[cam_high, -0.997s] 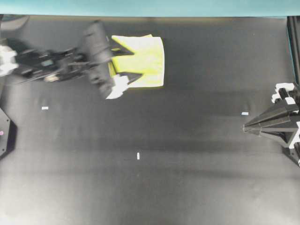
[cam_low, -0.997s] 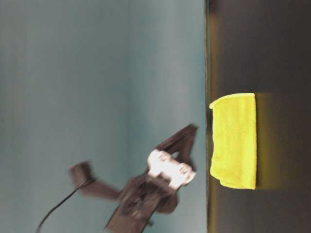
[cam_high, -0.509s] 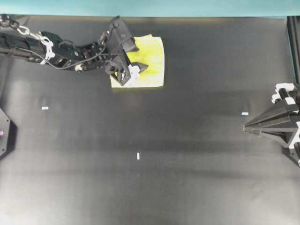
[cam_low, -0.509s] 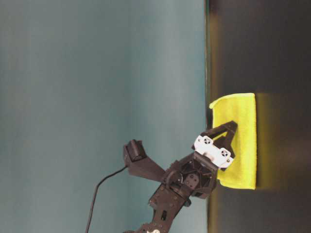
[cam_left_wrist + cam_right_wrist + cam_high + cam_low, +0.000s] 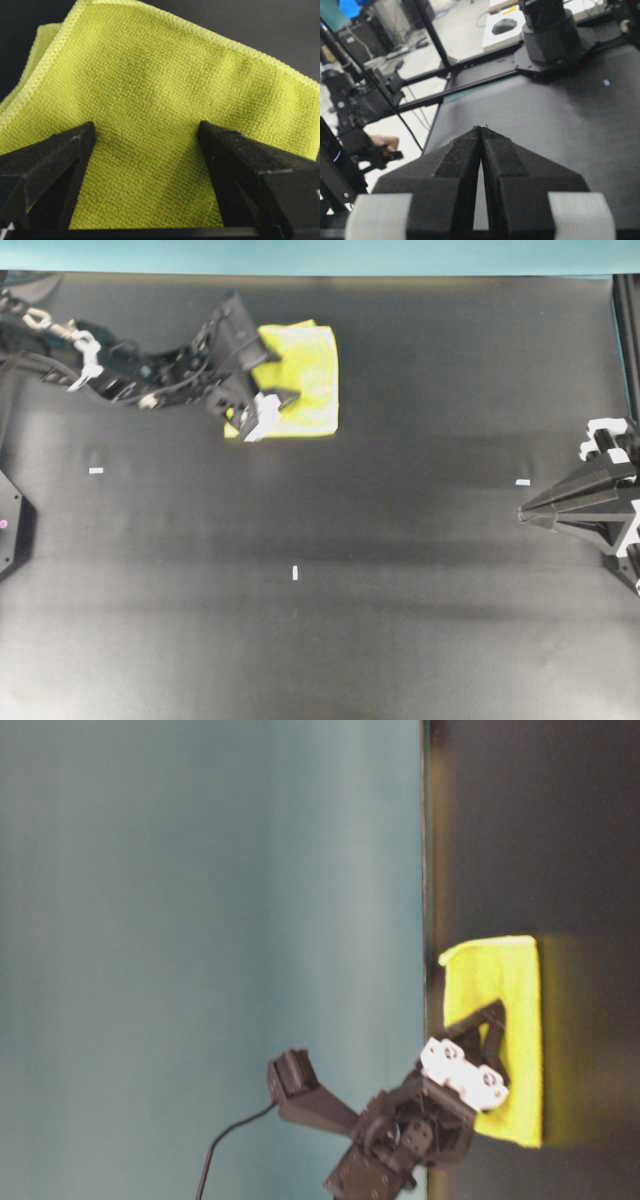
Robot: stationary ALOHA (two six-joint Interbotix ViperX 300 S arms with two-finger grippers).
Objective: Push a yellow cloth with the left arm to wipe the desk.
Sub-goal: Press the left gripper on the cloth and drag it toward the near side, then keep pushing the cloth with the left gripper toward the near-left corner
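The yellow cloth (image 5: 305, 380) lies folded on the black desk (image 5: 350, 640) near the far teal border strip (image 5: 320, 255). My left gripper (image 5: 284, 377) reaches in from the left and stands open, both fingertips down on the cloth's left half. In the left wrist view the two black fingers (image 5: 55, 165) straddle a wide patch of the cloth (image 5: 165, 95), with nothing pinched between them. The table-level view shows the left gripper (image 5: 482, 1028) over the cloth (image 5: 515, 985). My right gripper (image 5: 526, 512) rests shut at the right edge, far from the cloth, its tips together (image 5: 481, 129).
Small white tape marks sit at the left (image 5: 96, 470), the middle (image 5: 295, 573) and the right (image 5: 522, 482). A black frame post (image 5: 627, 340) runs down the far right edge. A black mount (image 5: 10, 525) sits at the left edge.
The left arm swung in and came down onto the cloth. Since half a second ago the cloth has slid a little to the left and toward the near side under the gripper. The right arm is unmoved.
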